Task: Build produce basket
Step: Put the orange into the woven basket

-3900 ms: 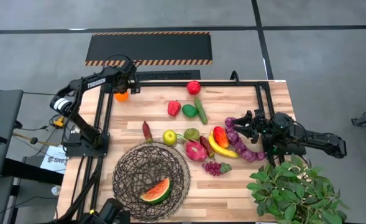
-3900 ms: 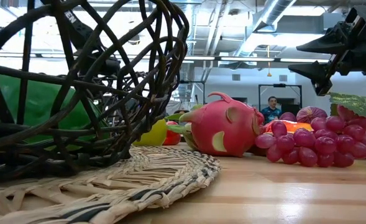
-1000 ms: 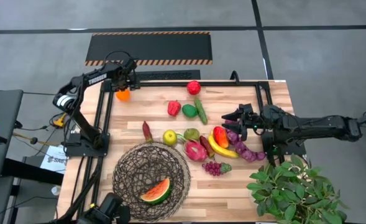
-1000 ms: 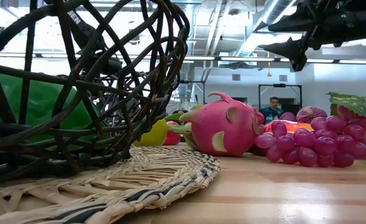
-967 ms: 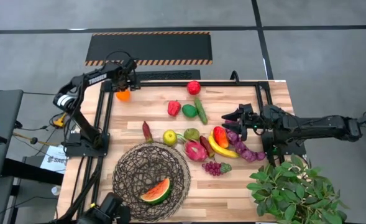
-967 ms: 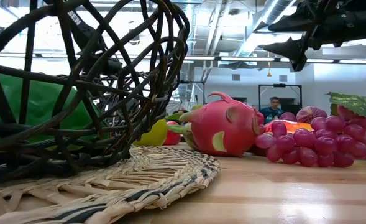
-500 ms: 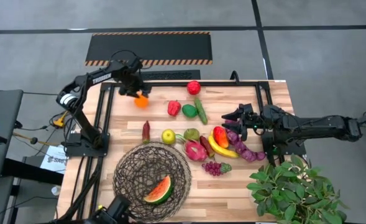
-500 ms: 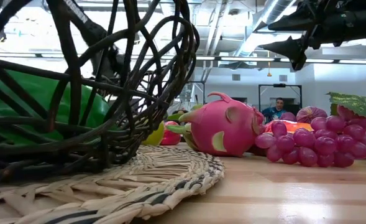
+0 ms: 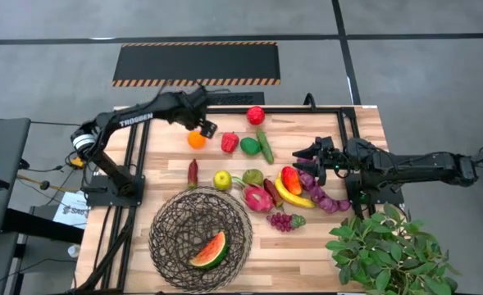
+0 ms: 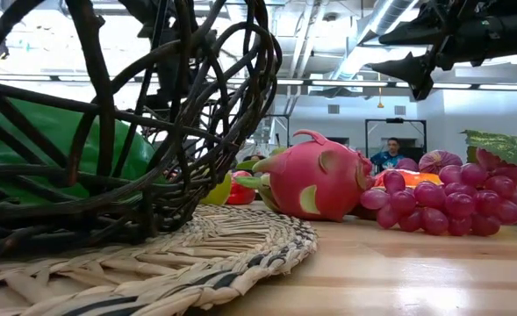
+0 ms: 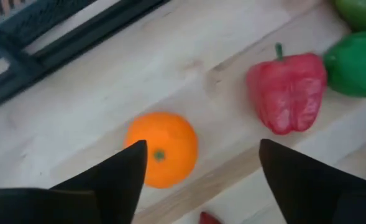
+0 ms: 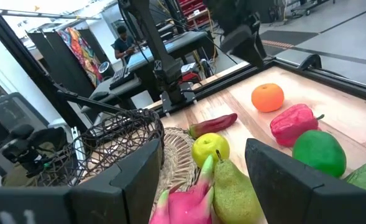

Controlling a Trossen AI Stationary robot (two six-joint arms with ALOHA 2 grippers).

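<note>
The basket (image 9: 200,239) sits at the near left of the bench (image 9: 364,246) on a woven straw mat (image 10: 240,250), holding only the watermelon slice (image 9: 209,250), which lies a little differently than a moment ago, as the basket has been nudged; above it, the left tool (image 9: 202,128) has swung in from the bench's far left corner, carrying the orange (image 9: 196,140) onto the wood, and now stands wide with the orange lying loose beside the red pepper (image 9: 229,142); so the orange is back in reach but not yet basketed; further right, the right tool (image 9: 303,153) has risen a little and hovers, jaws wide and empty, over the banana (image 9: 292,197) and the purple cluster (image 9: 323,197).
</note>
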